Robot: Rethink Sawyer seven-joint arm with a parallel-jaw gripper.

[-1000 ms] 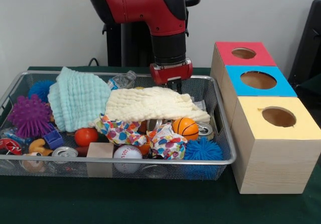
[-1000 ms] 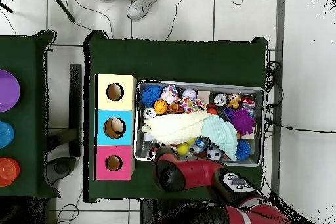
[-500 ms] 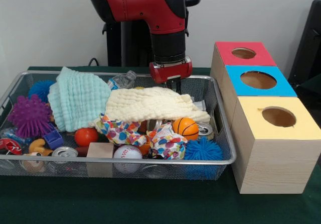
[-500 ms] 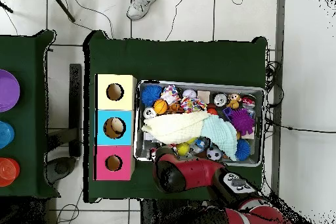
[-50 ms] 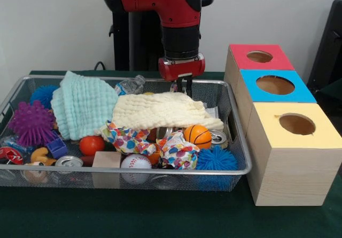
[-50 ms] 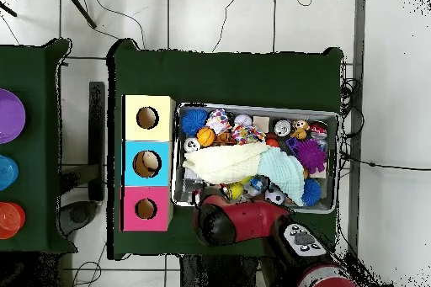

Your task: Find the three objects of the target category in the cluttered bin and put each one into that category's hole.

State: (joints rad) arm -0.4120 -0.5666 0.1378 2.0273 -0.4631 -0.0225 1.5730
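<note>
The target category is not shown, so which three things are wanted cannot be told; balls look the likeliest candidates. A small basketball (image 5: 198,135), a baseball (image 5: 135,163) and a red ball (image 5: 91,144) are lying among the clutter at the near side of the wire bin (image 5: 160,171). In the overhead view something pale is showing inside the blue box's hole (image 6: 146,163), so one item may already be sorted; the pink box (image 5: 260,56) and the yellow box (image 5: 295,125) are looking empty as far as their holes show. At least two drops are probably left.

The hand (image 5: 181,85) is hanging above the bin's far edge, over the cream cloth (image 5: 163,110), holding nothing that shows; whether its tips are spread or pressed together I cannot tell.

The bin is also holding a mint cloth (image 5: 83,103), a spotted cloth (image 5: 128,139), a purple spiky ball (image 5: 31,123), blue spiky balls (image 5: 216,159), a wooden block (image 5: 106,160), cans (image 5: 68,162) and a plastic bottle (image 5: 131,85). The cloths are covering much of the middle, so more may be hidden. Everything is sitting on the green desk (image 5: 160,216).
</note>
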